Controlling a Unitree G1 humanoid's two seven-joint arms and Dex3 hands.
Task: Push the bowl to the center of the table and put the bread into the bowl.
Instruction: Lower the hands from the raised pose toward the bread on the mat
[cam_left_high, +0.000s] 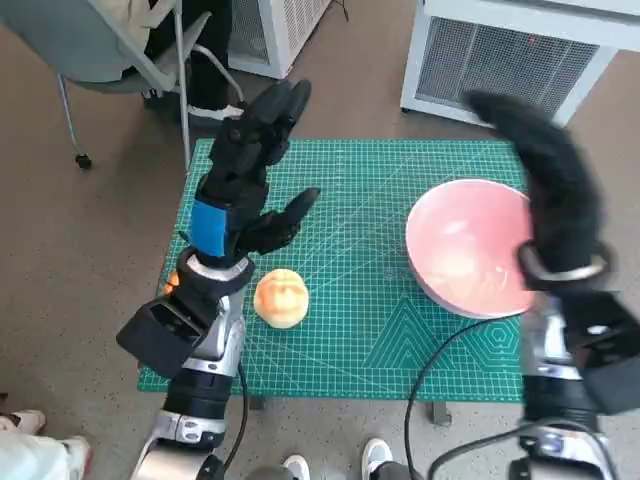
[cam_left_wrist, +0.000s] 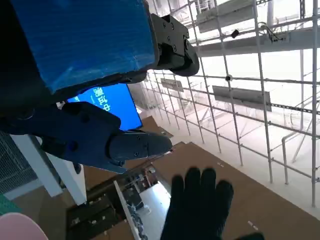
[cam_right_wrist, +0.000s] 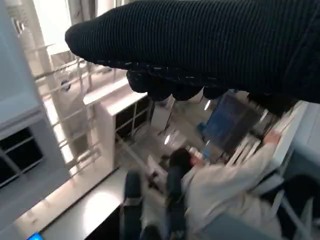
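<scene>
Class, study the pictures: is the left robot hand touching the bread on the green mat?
Apart. The head view shows the left robot hand raised above the mat, with bare green between its fingers and the bread.

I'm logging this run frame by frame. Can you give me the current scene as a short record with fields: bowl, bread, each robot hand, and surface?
bowl: pink bowl, empty, on the table's right side, not at the center
bread: bread lies on the mat, left of center, outside the bowl
left robot hand: left robot hand raised above the bread, fingers apart, holding nothing
right robot hand: right robot hand raised well above the bowl's right rim, blurred; not touching the bowl
surface: green cutting mat
</scene>
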